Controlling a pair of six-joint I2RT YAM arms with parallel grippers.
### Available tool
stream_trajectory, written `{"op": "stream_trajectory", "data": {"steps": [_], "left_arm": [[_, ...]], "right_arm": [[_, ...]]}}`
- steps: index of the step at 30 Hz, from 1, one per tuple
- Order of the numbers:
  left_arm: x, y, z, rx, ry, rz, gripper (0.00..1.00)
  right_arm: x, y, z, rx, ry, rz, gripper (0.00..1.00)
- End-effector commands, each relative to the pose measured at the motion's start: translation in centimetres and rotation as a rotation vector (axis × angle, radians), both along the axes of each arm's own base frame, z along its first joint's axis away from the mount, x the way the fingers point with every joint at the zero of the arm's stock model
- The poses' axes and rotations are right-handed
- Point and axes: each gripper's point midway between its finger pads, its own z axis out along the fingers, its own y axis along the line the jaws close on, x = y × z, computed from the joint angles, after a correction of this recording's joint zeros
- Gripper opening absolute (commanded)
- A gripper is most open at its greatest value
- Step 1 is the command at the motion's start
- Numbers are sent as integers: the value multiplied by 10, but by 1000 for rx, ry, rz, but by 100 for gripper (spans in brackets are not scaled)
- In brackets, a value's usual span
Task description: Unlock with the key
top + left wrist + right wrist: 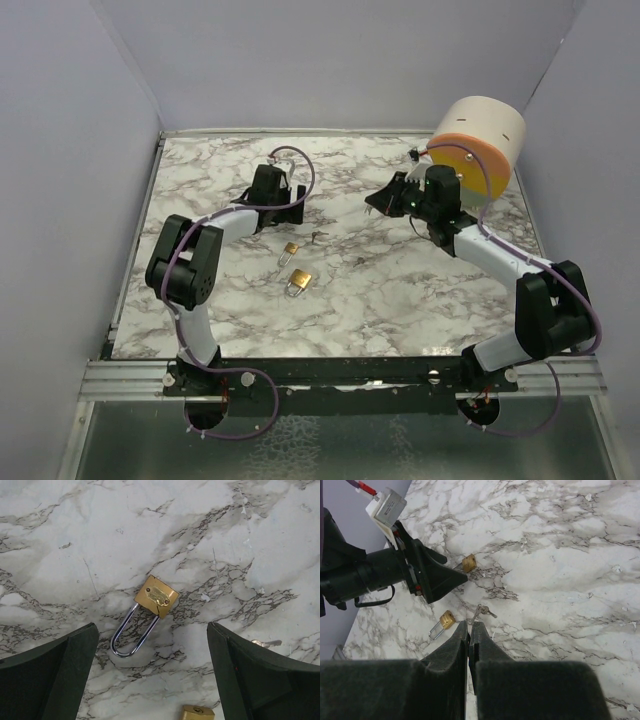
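Marbled surface [400, 300] enclosed by plain grey walls, with a beige-and-orange drum [480, 135] at the far right corner. 2 brass padlocks lay near the centre. A long-shackle padlock [156, 597] was framed between the fingers of the left claw [151, 630], and a second padlock [197, 713] showed at the lower edge of the left wrist view. The long shackle appeared seated in its body.

Left claw: spread wide, gripping nothing, poised over the long-shackle padlock.

Right claw [469, 630]: closed, fingers pressed together with a small key between them, tips aimed at the key bunch [483, 612]. The bunch lay flat on the surface near the padlocks and apart from both claws.

Progress, as judged: a key picked up, the unlocking not begun. A key was held, but no lock was steadied, and no key sat in a keyway. Securing a padlock, inserting, turning and freeing the shackle were all left to do.

Writing: a stamped plate on the long-shackle padlock's body carried marks too small to read. No brand was legible anywhere.
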Motion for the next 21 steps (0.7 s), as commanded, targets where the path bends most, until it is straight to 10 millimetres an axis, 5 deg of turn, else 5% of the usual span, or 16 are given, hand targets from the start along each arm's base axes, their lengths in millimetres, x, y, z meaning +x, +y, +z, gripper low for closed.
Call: {"op": "stream_trajectory", "data": {"steps": [1,10,21], "left_arm": [[15,4,-3,88,-32,-53,93],[19,0,-17,86,-10,-170,91],[15,-1,-38,100,46,-218,78]], "right_arm": [[2,-1,2,2,-21,-3,1],[1,0,2,4,-22,12,1],[-1,0,-1,10,-17,24,1]]}}
